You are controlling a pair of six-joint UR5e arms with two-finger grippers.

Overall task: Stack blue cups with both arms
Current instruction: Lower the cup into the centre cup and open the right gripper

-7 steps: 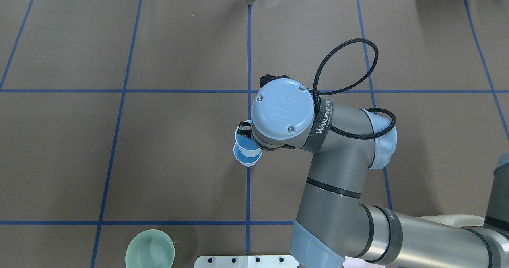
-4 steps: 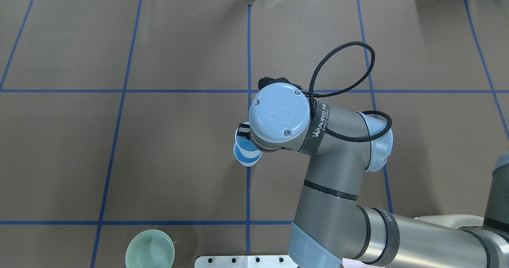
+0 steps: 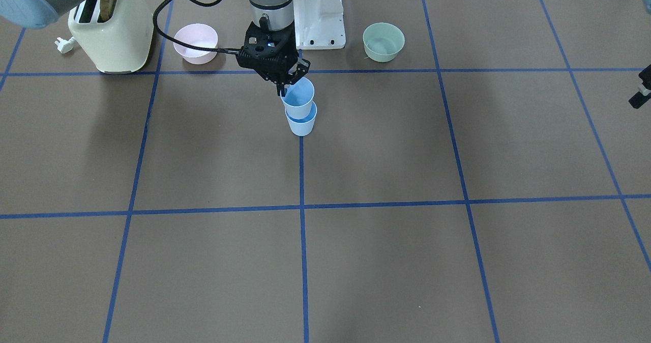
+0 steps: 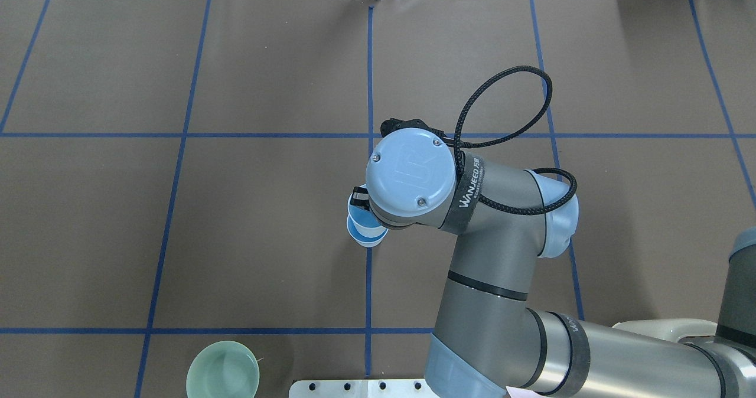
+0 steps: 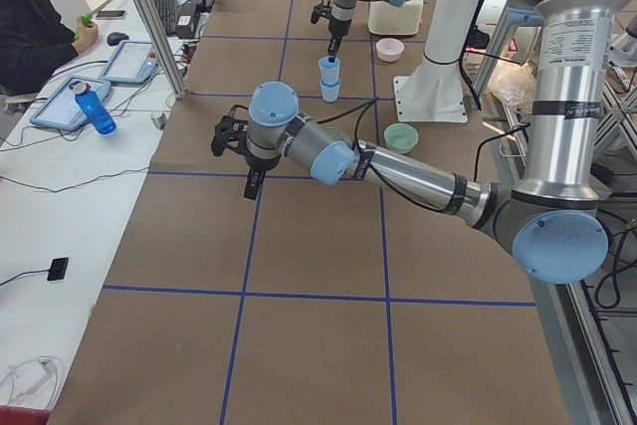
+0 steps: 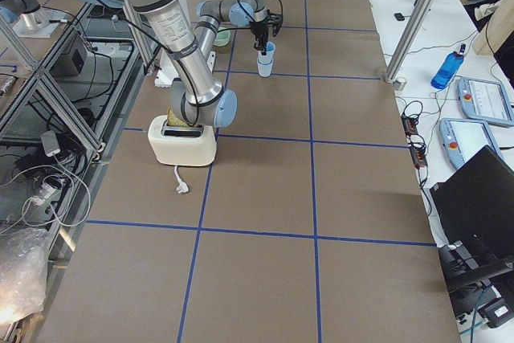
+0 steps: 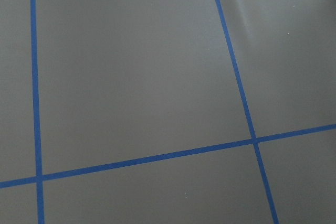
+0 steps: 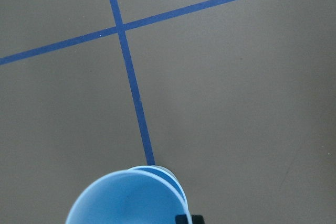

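Two pale-blue cups are at the table's middle, on a blue tape line. The lower blue cup [image 3: 301, 124] [image 4: 368, 237] stands upright. My right gripper [image 3: 286, 84] is shut on the rim of the upper blue cup [image 3: 298, 101] [image 4: 356, 212], whose base sits partly inside the lower cup. The right wrist view shows the held cup [image 8: 126, 200] with the lower cup's rim [image 8: 164, 171] just beyond it. My left gripper [image 5: 249, 178] hangs far out over bare table, only partly seen at the front-facing view's edge; I cannot tell its state.
A green bowl [image 3: 383, 41] [image 4: 222, 369], a pink bowl [image 3: 195, 43] and a cream toaster [image 3: 111, 32] stand along the robot's side of the table, around the white pedestal [image 3: 318, 17]. Blue tape lines grid the brown table.
My right arm has shifted slightly left and down. The upper cup has sunk a little closer into the lower cup, which has not moved.
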